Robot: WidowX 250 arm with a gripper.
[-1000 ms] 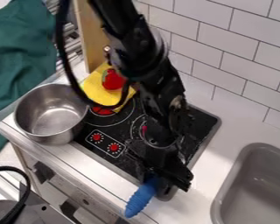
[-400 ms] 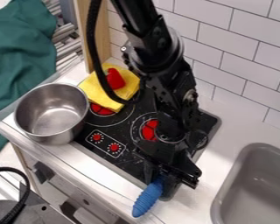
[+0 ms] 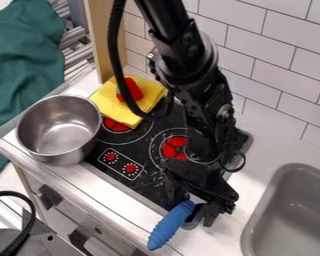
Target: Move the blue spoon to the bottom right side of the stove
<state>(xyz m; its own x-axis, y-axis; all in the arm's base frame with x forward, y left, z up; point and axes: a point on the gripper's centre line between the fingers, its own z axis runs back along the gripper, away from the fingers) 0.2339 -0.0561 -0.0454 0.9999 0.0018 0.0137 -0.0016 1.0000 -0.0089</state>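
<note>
The black gripper is low over the near right corner of the stove, its fingers spread apart. Between and just in front of them is the blue spoon's ridged handle, slanting from the gripper down to the left, across the stove's near edge and over the white counter. The far part of the spoon is hidden under the gripper, so I cannot tell whether it touches a finger.
A steel pot stands at the stove's left side. Behind it lies a yellow cloth with a red object on top. The grey sink is at the right, with the tiled wall behind.
The gripper has shifted right, and its fingers have parted. The spoon's handle has moved slightly right overall and turned a little, with more of its upper end showing.
</note>
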